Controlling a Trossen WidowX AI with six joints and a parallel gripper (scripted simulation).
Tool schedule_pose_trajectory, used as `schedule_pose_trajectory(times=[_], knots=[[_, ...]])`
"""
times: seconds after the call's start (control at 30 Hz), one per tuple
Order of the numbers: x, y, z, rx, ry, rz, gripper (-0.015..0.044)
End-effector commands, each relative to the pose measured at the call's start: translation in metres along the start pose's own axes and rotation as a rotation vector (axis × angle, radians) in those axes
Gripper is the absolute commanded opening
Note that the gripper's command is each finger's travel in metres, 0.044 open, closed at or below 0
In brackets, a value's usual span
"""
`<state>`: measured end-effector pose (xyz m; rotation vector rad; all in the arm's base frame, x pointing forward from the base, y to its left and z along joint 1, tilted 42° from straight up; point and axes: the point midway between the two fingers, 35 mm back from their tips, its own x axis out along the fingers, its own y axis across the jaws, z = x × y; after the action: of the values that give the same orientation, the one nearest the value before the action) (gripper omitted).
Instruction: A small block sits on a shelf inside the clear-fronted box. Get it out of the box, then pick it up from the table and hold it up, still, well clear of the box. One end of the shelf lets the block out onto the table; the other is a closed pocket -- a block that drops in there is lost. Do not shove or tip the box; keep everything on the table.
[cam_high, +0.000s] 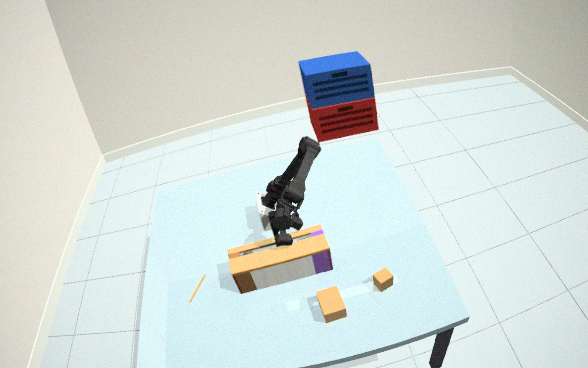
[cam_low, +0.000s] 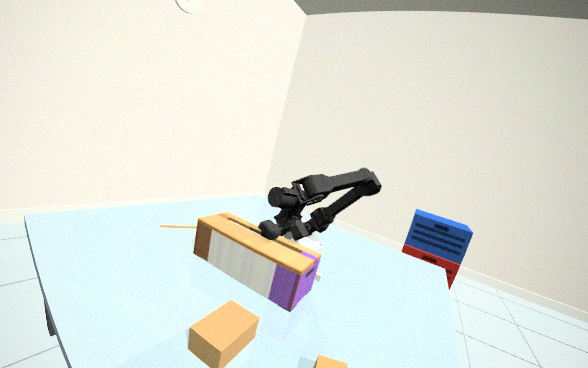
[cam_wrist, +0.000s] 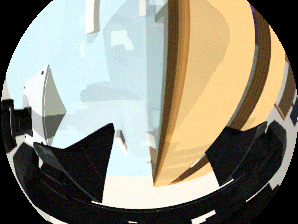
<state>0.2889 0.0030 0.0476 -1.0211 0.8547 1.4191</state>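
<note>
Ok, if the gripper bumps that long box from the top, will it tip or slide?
The box looks long and low with a broad base, so tipping seems unlikely. It could slide on the smooth-looking table. The open gripper sits at its top slot, so keep pushes gentle.

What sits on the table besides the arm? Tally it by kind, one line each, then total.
Box: 1
Loose blocks: 2, a larger one and a smaller one
Stick: 1
Total: 4
The gripper is open over the box's top slot and holds nothing.
</note>
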Motion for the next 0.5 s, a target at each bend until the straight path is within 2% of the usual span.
schedule_pose_trajectory(times=[0.0,0.47], knots=[[0.0,0.0,0.0,0.0,0.0,0.0,0.04],[0.011,0.001,-0.029,0.002,0.001,0.001,0.04]])
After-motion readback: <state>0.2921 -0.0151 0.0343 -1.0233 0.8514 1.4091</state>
